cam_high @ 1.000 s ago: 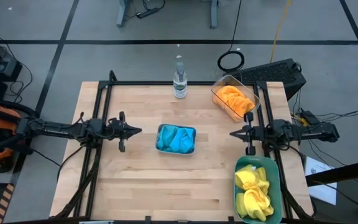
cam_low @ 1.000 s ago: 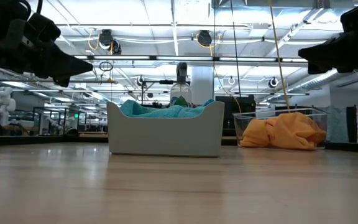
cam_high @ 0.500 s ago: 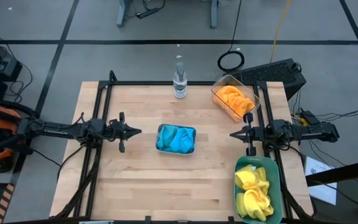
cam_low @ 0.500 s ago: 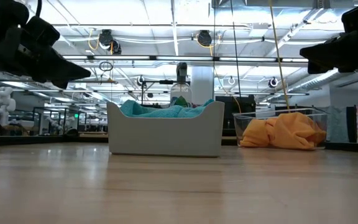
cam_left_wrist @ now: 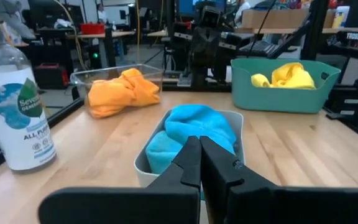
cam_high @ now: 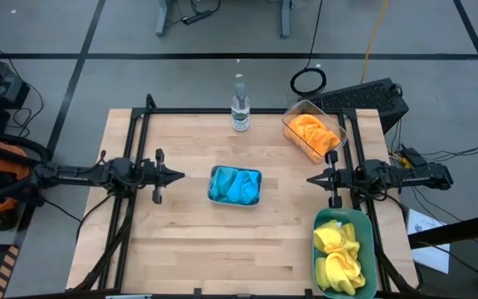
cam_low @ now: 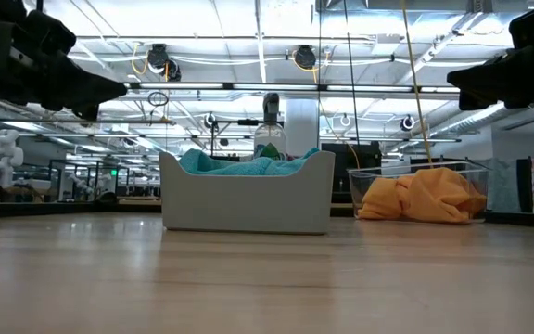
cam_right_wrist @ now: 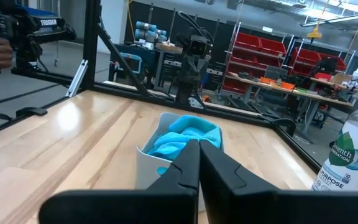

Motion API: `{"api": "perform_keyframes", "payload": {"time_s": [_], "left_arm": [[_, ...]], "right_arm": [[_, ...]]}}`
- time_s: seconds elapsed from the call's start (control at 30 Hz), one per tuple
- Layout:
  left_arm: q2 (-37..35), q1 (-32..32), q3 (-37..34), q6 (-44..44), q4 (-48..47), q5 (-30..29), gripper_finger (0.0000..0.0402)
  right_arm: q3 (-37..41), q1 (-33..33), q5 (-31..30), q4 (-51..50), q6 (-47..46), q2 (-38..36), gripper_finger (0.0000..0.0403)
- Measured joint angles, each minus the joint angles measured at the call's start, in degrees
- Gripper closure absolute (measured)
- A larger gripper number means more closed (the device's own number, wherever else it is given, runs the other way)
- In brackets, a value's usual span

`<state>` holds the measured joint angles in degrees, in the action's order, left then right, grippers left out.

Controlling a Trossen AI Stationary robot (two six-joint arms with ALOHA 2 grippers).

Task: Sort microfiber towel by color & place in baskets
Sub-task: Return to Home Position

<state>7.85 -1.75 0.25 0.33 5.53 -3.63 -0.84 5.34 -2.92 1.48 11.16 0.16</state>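
Note:
All the microfiber towels lie in baskets. The blue towels [cam_high: 235, 184] fill the pale grey-blue basket [cam_low: 248, 199] at the table's middle. The orange towels [cam_high: 312, 131] lie in the clear basket [cam_high: 299, 106] at the far right. The yellow towels [cam_high: 338, 253] sit in the dark green basket [cam_high: 373, 241] at the near right. My left gripper [cam_high: 181, 174] hovers shut, left of the pale basket. My right gripper [cam_high: 309, 178] hovers shut on the basket's right. In both wrist views the blue towels [cam_left_wrist: 194, 124] [cam_right_wrist: 188, 134] show just beyond the shut fingertips.
A clear spray bottle [cam_high: 239, 108] stands at the table's far edge, behind the pale basket. Black frame rails run along the table's left and right sides under the arms. Bare wood lies in front of the pale basket and at the near left.
My left gripper has drawn back a little toward the table's left edge, staying shut. The right arm, the towels and the baskets have kept still.

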Motion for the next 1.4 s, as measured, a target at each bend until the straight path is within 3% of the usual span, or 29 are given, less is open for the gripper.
{"api": "perform_keyframes", "payload": {"time_s": [0.27, 0.6, 1.4], "left_arm": [[-4.30, -0.01, 0.00, -1.45, -3.08, -3.98, 0.0400], [-7.80, -0.01, -0.02, -1.18, -3.50, -3.82, 0.0400], [-7.82, 0.60, -0.02, -1.37, -3.47, -3.97, 0.0400]], "right_arm": [[0.00, 0.00, -0.02, 0.00, 0.00, 0.02, 0.0403], [0.00, 0.00, -0.04, 0.00, 0.02, 0.02, 0.0403], [0.00, 0.02, -0.04, 0.02, 0.02, 0.02, 0.0403]]}}
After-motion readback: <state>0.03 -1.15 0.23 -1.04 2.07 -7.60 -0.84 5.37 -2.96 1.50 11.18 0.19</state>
